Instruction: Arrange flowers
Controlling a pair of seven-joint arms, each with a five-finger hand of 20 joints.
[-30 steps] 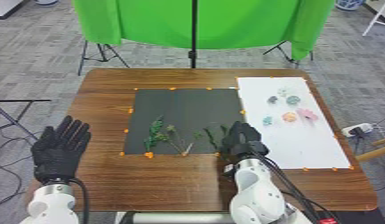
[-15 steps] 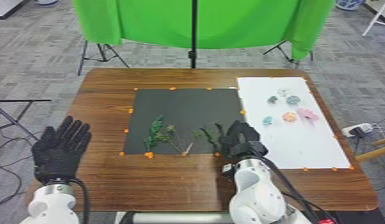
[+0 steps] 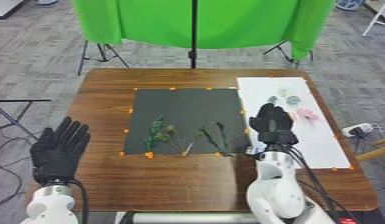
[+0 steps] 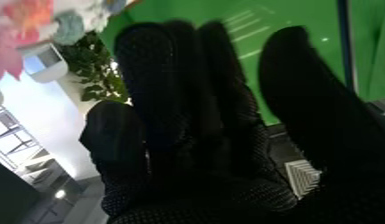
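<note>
Green backdrop [image 3: 251, 22] behind, blooms likely next

Along the near edge of the dark mat [image 3: 184, 107] I have green sprigs [image 3: 156, 131]; the flower heads [image 3: 292, 100] sit toward the white sheet's [image 3: 322, 145] far end. My right hand [image 3: 275, 122] is over that sheet's left edge, fingers extended, gripping nothing; the left hand [image 3: 57, 152] is spread empty at the table's [image 3: 180, 182] left side. I judge the blooms feather-light, soft and easily crushed: pinch gently low at the sides. Neighbours crowd them; the mat's far half offers room.
</note>
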